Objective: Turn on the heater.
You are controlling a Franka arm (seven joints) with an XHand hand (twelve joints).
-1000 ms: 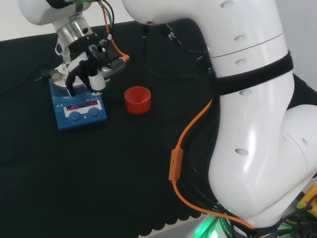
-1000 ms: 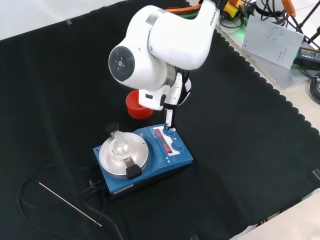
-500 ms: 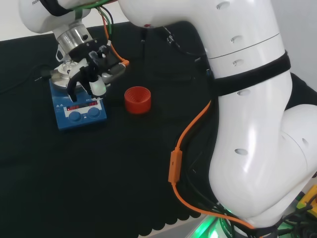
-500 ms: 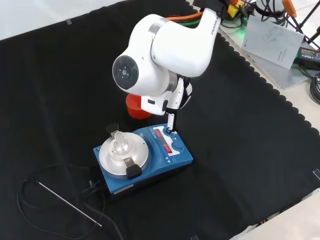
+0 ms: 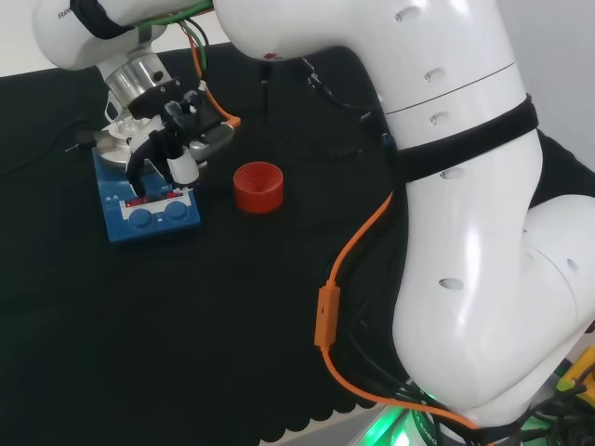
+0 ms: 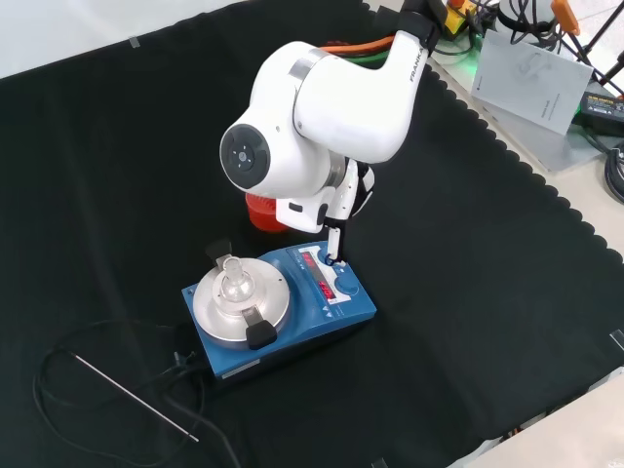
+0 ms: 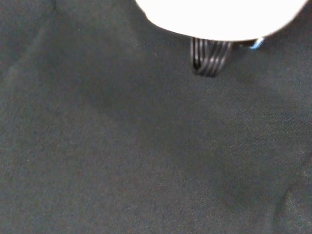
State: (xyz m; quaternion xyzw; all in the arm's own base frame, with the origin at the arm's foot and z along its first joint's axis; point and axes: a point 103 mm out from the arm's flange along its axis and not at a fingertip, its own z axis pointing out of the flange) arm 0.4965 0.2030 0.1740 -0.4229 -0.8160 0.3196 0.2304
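Note:
The heater [image 5: 149,210] is a blue box with a round silver plate, a red display and two blue knobs; in the front view the heater [image 6: 292,310] stands at the middle of the cloth. The black and white hand [image 5: 171,136] hangs over its front panel. A straight finger [image 6: 333,237] points down, its tip at the panel beside the red display [image 6: 316,274] and above a knob [image 6: 346,285]. A small clear glass piece [image 6: 233,277] stands on the silver plate. In the wrist view a blurred white part of the hand [image 7: 219,17] sits over black cloth.
A red ribbed ring [image 5: 257,187] stands on the cloth beside the heater; the arm's link partly covers this ring [image 6: 259,209] in the front view. A thin metal rod with a black cable [image 6: 132,398] lies near the heater's back. Papers and cables [image 6: 546,78] lie off the cloth.
In the head view the hand has come down toward the heater's front panel, and its finger now covers part of the red display. The heater has not moved.

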